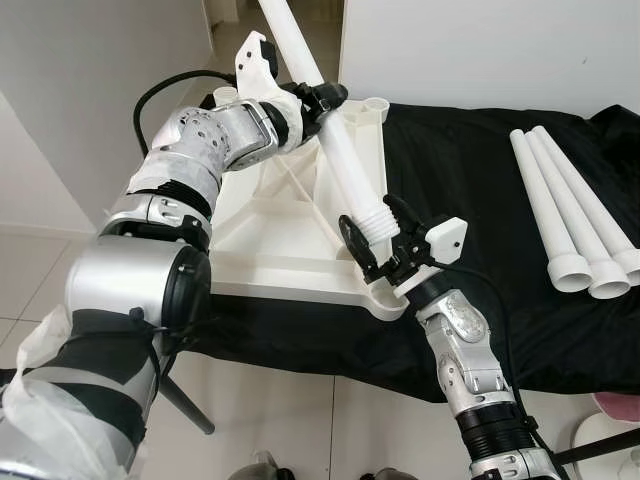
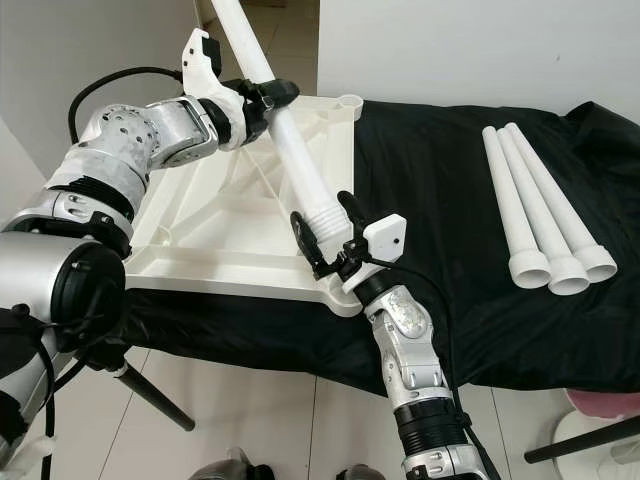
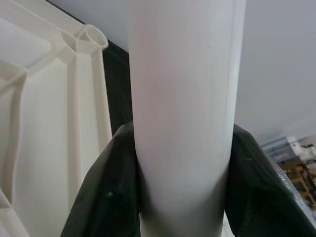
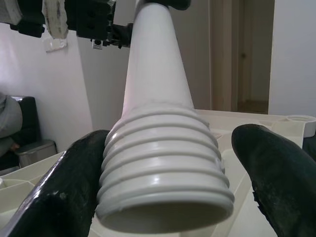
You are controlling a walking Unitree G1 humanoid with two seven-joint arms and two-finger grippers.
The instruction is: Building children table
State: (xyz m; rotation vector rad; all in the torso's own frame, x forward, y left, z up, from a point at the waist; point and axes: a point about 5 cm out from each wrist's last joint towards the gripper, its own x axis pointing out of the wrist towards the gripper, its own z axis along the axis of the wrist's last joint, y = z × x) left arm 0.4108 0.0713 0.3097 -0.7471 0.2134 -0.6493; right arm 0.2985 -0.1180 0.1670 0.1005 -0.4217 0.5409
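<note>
**Leg going to corner socket**

Left claw (image 1: 318,100) clamps the white leg (image 1: 340,150) mid-shaft, upper centre. Right claw (image 1: 385,240) stands wide around its threaded end, centre frame, above the upturned tabletop (image 1: 270,215). Next, probably: seat threads, twist.

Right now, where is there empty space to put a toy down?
The black cloth lies bare between the white tabletop and the three spare legs. It is crowded over the tabletop's near right corner: the left gripper grips a leg, and the right gripper brackets its threaded end.
</note>
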